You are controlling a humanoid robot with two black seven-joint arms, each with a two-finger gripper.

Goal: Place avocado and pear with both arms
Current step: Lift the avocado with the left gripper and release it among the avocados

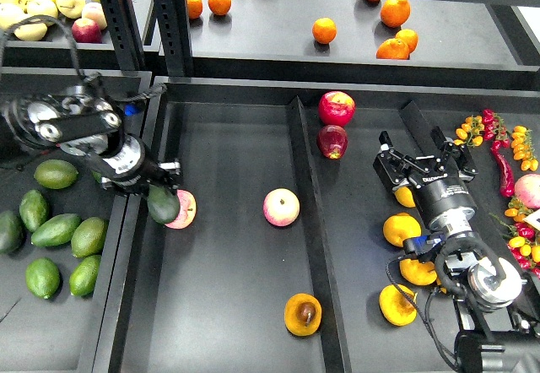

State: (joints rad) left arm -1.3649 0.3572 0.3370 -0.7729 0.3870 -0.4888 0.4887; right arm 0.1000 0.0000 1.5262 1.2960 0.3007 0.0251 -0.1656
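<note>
My left gripper is shut on the dark green avocado and holds it over the left edge of the middle bin, right beside a pink apple. The golden pear, with its brown patch facing up, lies at the front of the middle bin near the divider. My right gripper stands open and empty over the right bin, far from the pear, with an orange-yellow fruit just below it.
Several lime-green avocados lie in the left bin. A pink apple sits mid-bin and two red apples at the back. Orange-yellow fruits and chillies fill the right bin. Oranges are on the back shelf.
</note>
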